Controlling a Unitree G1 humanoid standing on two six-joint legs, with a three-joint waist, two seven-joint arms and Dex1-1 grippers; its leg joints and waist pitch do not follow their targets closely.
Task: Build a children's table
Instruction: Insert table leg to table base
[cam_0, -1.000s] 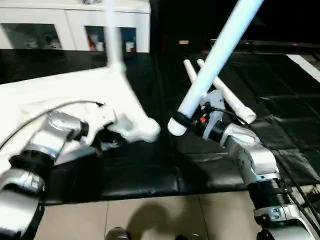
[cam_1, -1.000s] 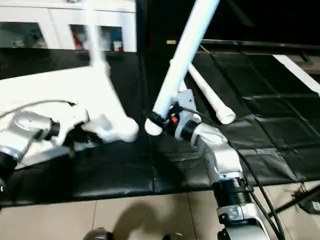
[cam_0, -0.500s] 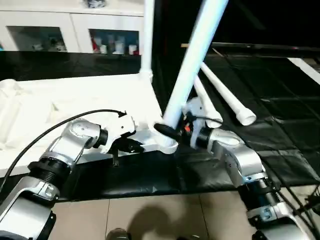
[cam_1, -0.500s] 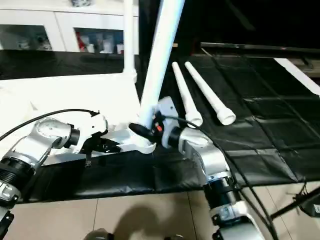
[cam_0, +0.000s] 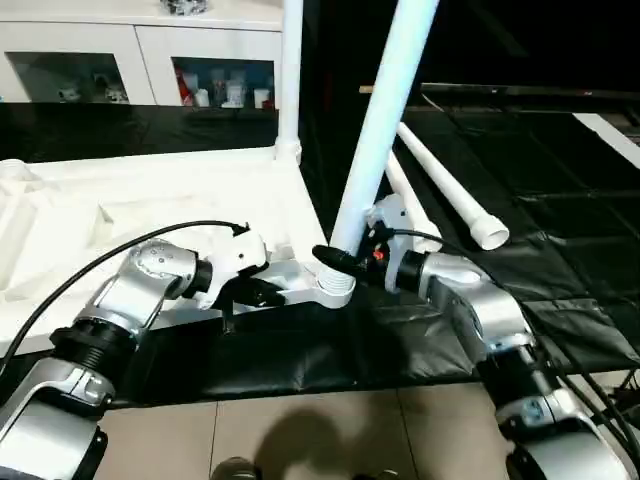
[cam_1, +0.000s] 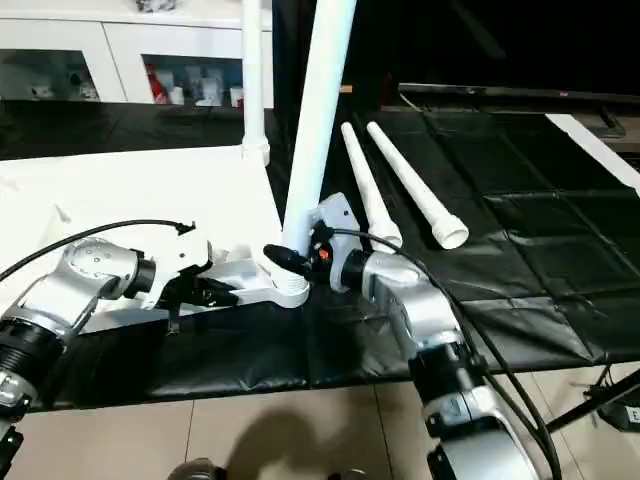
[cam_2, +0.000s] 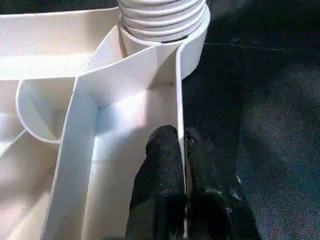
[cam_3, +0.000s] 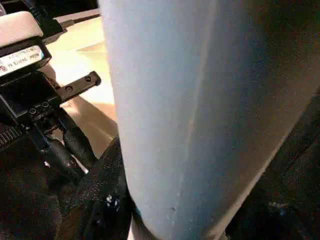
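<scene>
The white table top (cam_0: 150, 205) lies upside down on a raised table covered in black sheeting, ribbed underside facing up, at the left of the scene. The left pincer (cam_2: 182, 150) is clenched on the thin outer rim wall of the top, just beside its near right corner socket (cam_0: 335, 290); one black finger (cam_2: 160, 165) sits inside the rim, the other outside. The right pincer (cam_0: 335, 262) is grasping a white tube leg (cam_0: 385, 110) near its lower end, and the leg stands steeply, its threaded end set in that corner socket. Another leg (cam_0: 291, 75) stands upright in the far right corner. Two more legs (cam_0: 450, 200) lie on the sheeting to the right, side by side. A white cabinet with glass doors (cam_0: 140, 60) stands along the far side.
</scene>
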